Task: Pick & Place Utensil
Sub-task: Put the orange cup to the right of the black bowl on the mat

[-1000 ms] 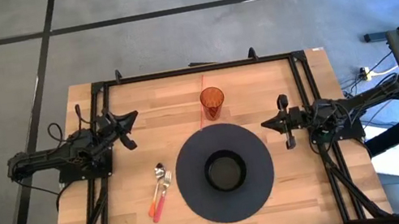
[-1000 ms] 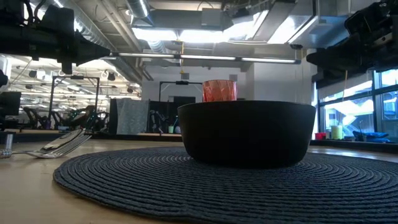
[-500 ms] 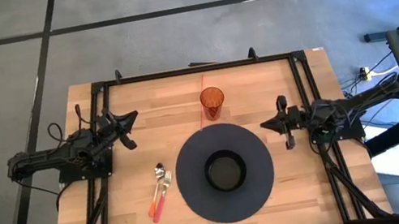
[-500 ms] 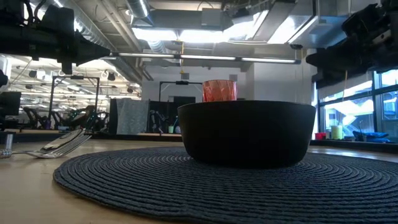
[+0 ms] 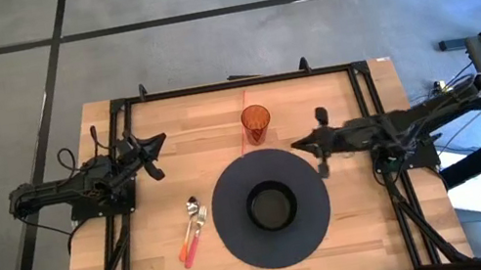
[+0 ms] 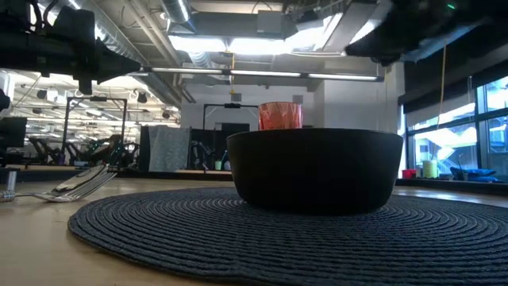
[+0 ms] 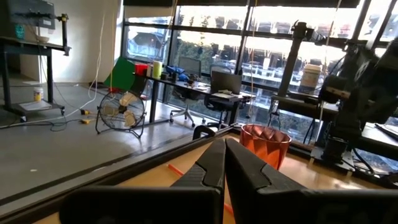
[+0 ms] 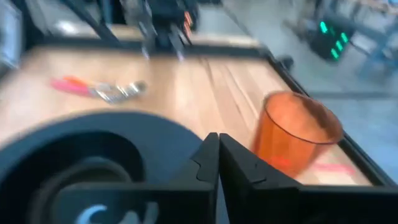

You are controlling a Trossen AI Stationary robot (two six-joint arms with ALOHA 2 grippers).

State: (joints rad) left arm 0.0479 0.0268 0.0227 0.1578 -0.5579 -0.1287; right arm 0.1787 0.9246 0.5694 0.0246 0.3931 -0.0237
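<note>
A spoon and a fork (image 5: 193, 231) with pink and orange handles lie side by side on the wooden table, left of the round dark placemat (image 5: 237, 230). They also show in the right wrist view (image 8: 102, 89). A black bowl (image 5: 271, 207) stands in the middle of the mat. An orange cup (image 5: 256, 123) stands on the wood just beyond the mat. My right gripper (image 5: 296, 145) is shut and holds nothing, in the air over the mat's far right rim, near the cup. My left gripper (image 5: 160, 140) waits shut at the far left, well away from the utensils.
A black frame rail (image 5: 232, 84) runs along the table's far edge, and rails run down both sides. Bare wood lies between the utensils and the left arm's base (image 5: 97, 195). In the low view the bowl (image 6: 317, 167) hides most of the cup (image 6: 280, 115).
My right gripper has reached out from the right side toward the table's middle and risen, tipping its fingers somewhat downward. It now hangs over the mat's far right rim. Most of this move came in the last half second. Nothing on the table has moved.
</note>
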